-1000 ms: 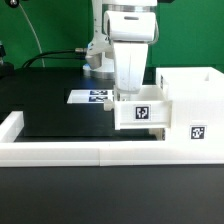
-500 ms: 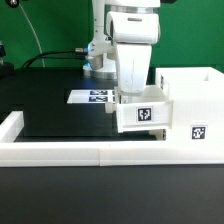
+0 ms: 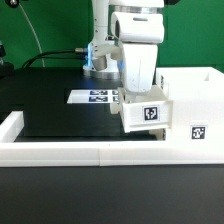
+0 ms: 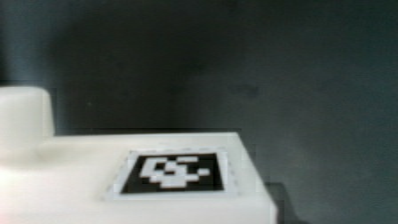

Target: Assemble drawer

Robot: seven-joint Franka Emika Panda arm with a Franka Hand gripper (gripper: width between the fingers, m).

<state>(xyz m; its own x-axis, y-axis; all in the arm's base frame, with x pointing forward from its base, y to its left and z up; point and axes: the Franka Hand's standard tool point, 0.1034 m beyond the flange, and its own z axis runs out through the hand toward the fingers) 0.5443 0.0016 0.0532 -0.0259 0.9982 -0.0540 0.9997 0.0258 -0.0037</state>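
Note:
My gripper (image 3: 140, 98) reaches down from above and is shut on a small white open-top tray (image 3: 147, 115) with a black-and-white marker on its front. The tray is tilted and sits against the left side of the large white box casing (image 3: 195, 105), which carries its own marker and stands at the exterior view's right. My fingertips are hidden by the tray. The wrist view shows the casing's marked face (image 4: 175, 172) close up, a white rounded part (image 4: 22, 120) beside it, and no fingers. A second small tray does not show.
The marker board (image 3: 93, 97) lies flat on the black table behind the tray. A low white border rail (image 3: 70, 152) runs along the front and turns up at the exterior view's left (image 3: 10, 125). Cables lie at the back left.
My gripper and the small tray have shifted a little toward the exterior view's right, closer against the casing, and the tray has tilted slightly.

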